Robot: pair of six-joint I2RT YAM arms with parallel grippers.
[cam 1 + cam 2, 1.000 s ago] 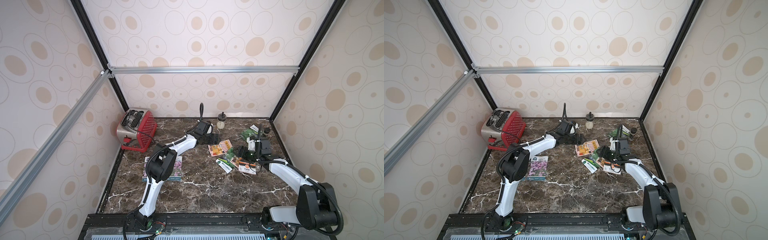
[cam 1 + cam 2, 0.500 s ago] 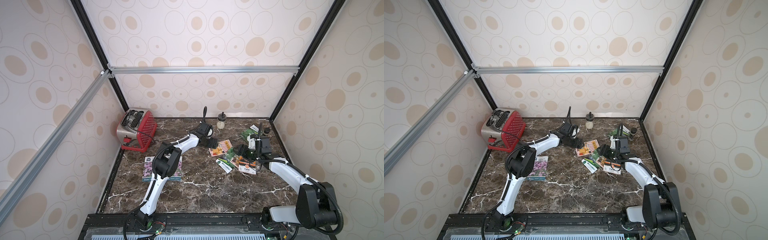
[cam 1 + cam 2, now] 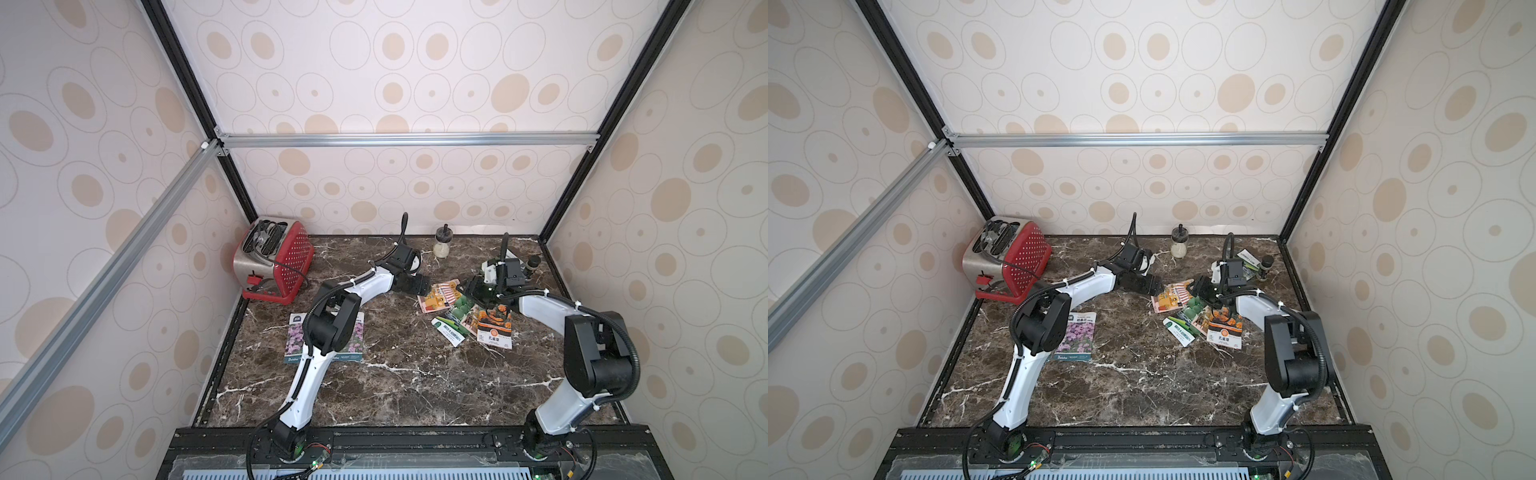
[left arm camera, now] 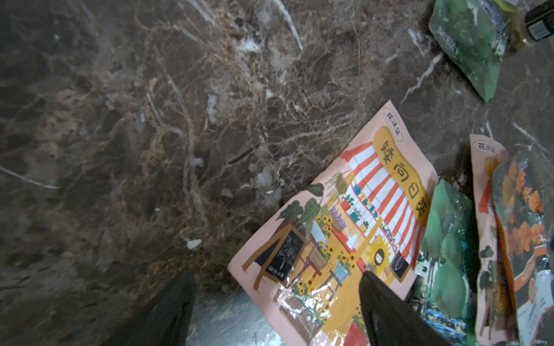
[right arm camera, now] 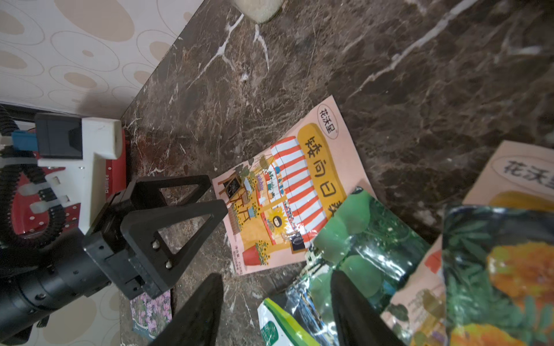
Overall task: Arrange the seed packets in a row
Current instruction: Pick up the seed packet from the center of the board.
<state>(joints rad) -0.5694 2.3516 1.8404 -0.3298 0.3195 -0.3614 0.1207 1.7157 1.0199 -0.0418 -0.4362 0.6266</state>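
Two claws stand spread at the pink shopfront packet on the table, left claw astride its corner, right claw over the green packet overlapping it, so I judge these heaped seed packets need separating, pinching one edge next.

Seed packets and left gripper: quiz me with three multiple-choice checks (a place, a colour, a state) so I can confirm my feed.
1. Where do the purple-flower packets lie?
A) far right corner
B) left half of the table, side by side
C) centre of the front edge

2. What colour is the dotted side of the toaster?
A) blue
B) red
C) green

3. The left gripper is:
A) shut on a packet
B) out of view
C) open, one finger above the shopfront packet

Answers:
1 B: they lie apart from the other packets, which cluster on the right.
2 B: both top views show it red.
3 C: the left wrist view shows wide-apart fingers and the packet lying flat.
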